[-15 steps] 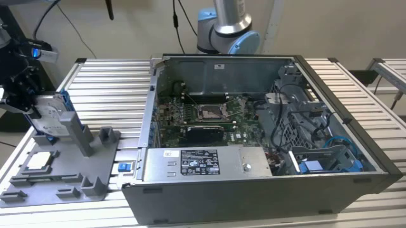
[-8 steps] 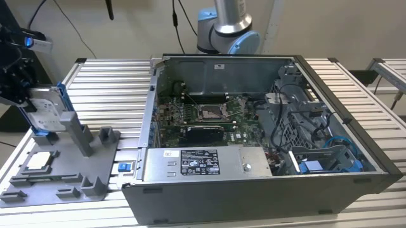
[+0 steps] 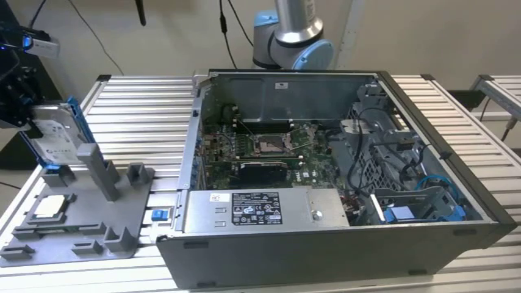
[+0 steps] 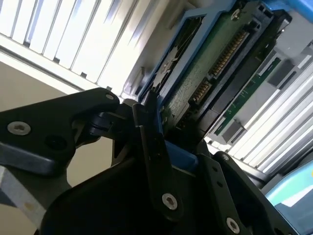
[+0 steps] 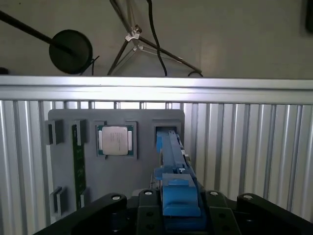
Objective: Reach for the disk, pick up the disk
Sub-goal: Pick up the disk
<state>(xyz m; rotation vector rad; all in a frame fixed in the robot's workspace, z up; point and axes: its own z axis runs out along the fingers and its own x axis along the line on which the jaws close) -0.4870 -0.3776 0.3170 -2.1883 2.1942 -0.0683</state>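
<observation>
The disk, silver-grey with a white label and blue side rails, stands on edge at the exterior view's left. Its lower end is at a slot in the far corner of the grey fixture. My black gripper is at the disk's upper end. In the first wrist view the disk is seen edge-on, running from the gripper down to the fixture slot, with a finger on each side of the blue rail. In the second wrist view a black finger lies against the disk's green underside and rail. The gripper is shut on the disk.
A small square silver chip lies in the fixture, and grey posts stand just beside the disk. An open computer case takes up the middle of the slatted metal table. The arm's base rises behind the case.
</observation>
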